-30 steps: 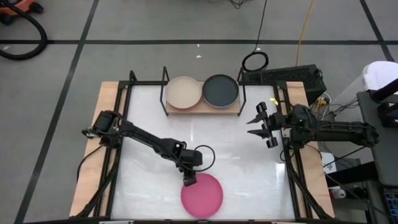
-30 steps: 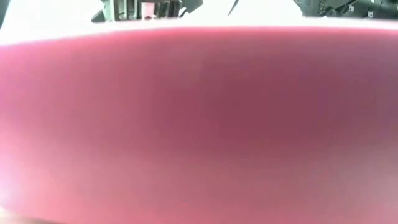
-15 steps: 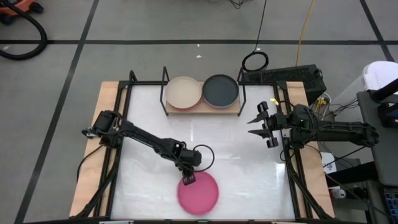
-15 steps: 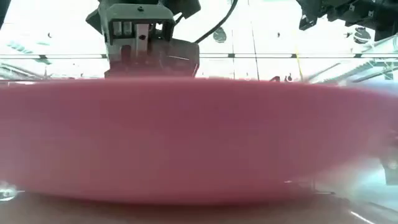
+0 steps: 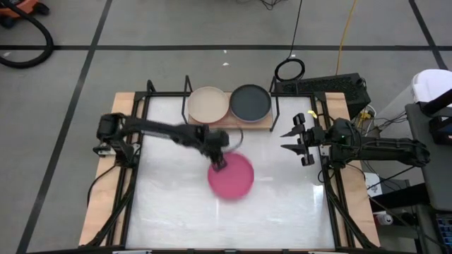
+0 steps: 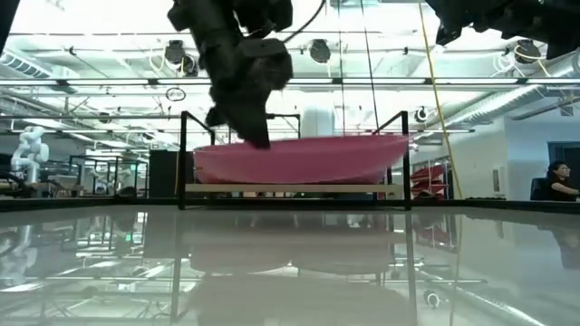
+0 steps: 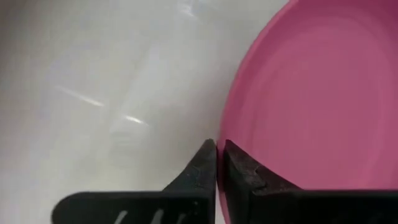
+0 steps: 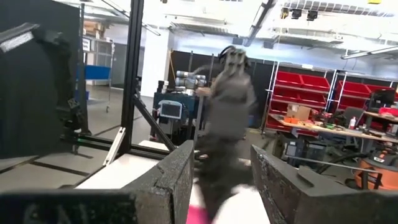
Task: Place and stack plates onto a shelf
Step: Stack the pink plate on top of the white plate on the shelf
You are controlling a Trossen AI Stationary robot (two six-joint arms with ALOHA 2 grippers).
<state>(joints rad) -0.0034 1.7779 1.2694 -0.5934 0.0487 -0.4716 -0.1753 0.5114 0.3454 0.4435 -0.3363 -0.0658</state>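
Observation:
My left gripper (image 5: 221, 164) is shut on a magenta plate (image 5: 232, 176), which hangs over the middle of the table. In the low view the plate (image 6: 299, 158) floats in front of the shelf (image 6: 294, 189). The light-wood shelf (image 5: 263, 124) stands at the table's far edge. A beige plate (image 5: 208, 104) and a black plate (image 5: 251, 102) lie flat on it, side by side. My right gripper (image 5: 292, 140) waits open at the table's right side, holding nothing. My left gripper pinches the magenta plate's rim (image 7: 231, 134) on its far left side between its two fingers (image 7: 241, 169), one inside the rim and one outside. The fingers come from above, slanting down. The plate is lifted clear of the table, about level, its open side up.
The shelf's thin black frame posts (image 6: 184, 158) rise at its ends. The white tabletop (image 5: 176, 212) lies bare in front of the shelf. Cables and a power strip (image 5: 321, 86) sit beyond the far right corner.
My left gripper has risen and gone from near the table's near edge toward the far edge and the shelf, taking the magenta plate along. The plate first tipped up at its far rim, then came clear of the table.

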